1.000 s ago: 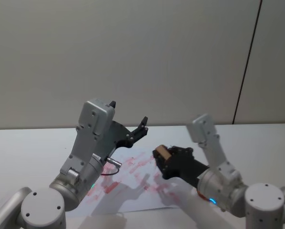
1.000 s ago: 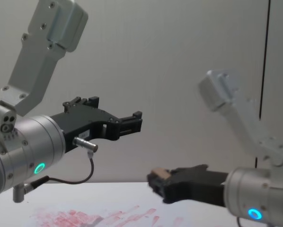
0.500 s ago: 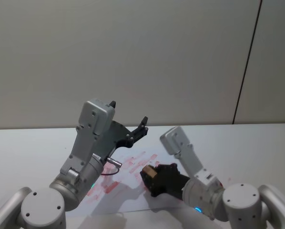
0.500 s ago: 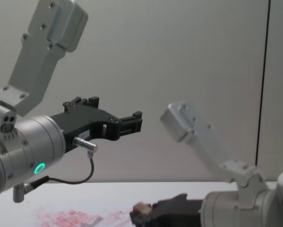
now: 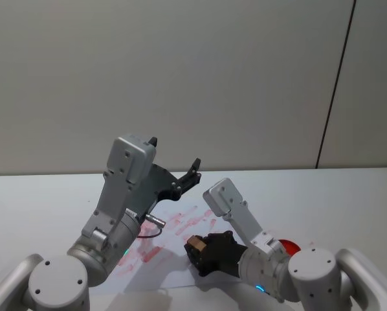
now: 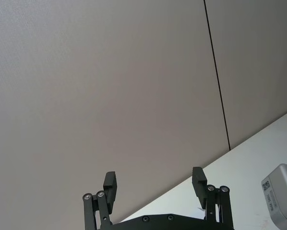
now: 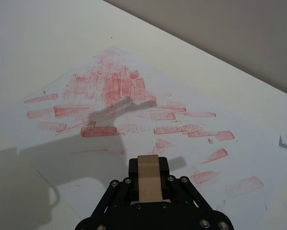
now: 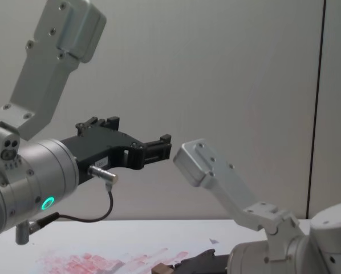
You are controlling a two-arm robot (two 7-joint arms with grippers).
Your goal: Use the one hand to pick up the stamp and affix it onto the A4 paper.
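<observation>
Stamp point(image 7: 148, 177), one, clamped in your right gripper point(image 5: 199, 249), perhaps touching one paper point(image 7: 110, 96); left gripper point(image 6: 154, 178), eleven o'clock, gapes empty.

Matt wood and paper on a smooth white table point(image 7: 33, 43).
The stamp point(image 7: 148, 178) is a pale wooden block with a bare, matt face. The A4 paper point(image 7: 239, 143) is a thin, matt white sheet with smeared, patchy red-pink ink. The right gripper point(image 7: 148, 165) and left gripper point(image 6: 154, 178) are matt black, dotted with small shiny metal screws point(image 7: 182, 180). The left arm's casing point(image 5: 125, 172) and right arm's casing point(image 5: 229, 207) look like smooth satin silver metal.
</observation>
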